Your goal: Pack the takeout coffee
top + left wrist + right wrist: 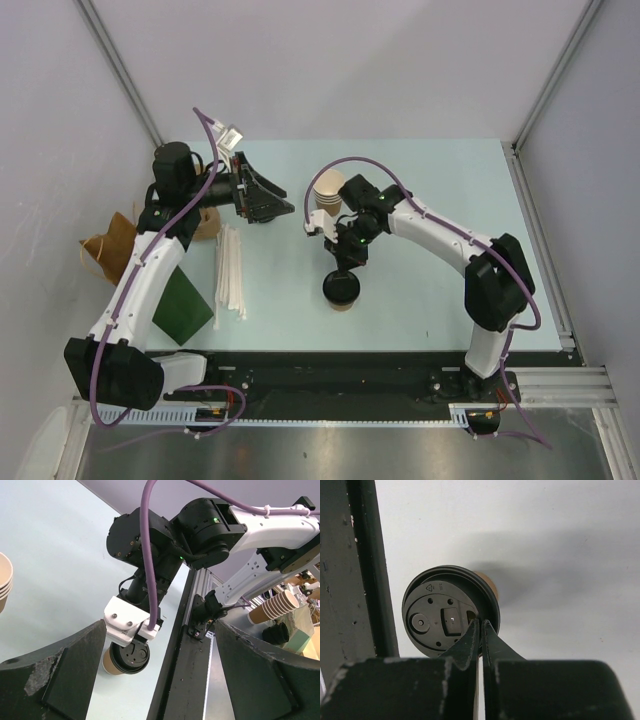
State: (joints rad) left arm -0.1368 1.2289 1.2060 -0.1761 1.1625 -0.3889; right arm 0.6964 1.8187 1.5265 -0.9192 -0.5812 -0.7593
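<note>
The takeout coffee [340,288] stands upright near the table's front middle, a small tan kraft cup [486,581] under a round black lid [437,617]. My right gripper [346,266] points down onto it. In the right wrist view this gripper [480,624] is shut, its fingertips pressed together over the lid's right part by the rim, with nothing visibly between them. My left gripper [281,206] hangs open at the back left, well apart from the cup. Its wrist view looks between its wide fingers [75,665] at the cup [126,658].
A stack of nested tan cups [328,192] stands behind the right gripper. White sticks [230,270] lie left of centre. A green bag [183,305] and crumpled brown paper [108,246] lie at the left. A black rail [340,375] runs along the near edge.
</note>
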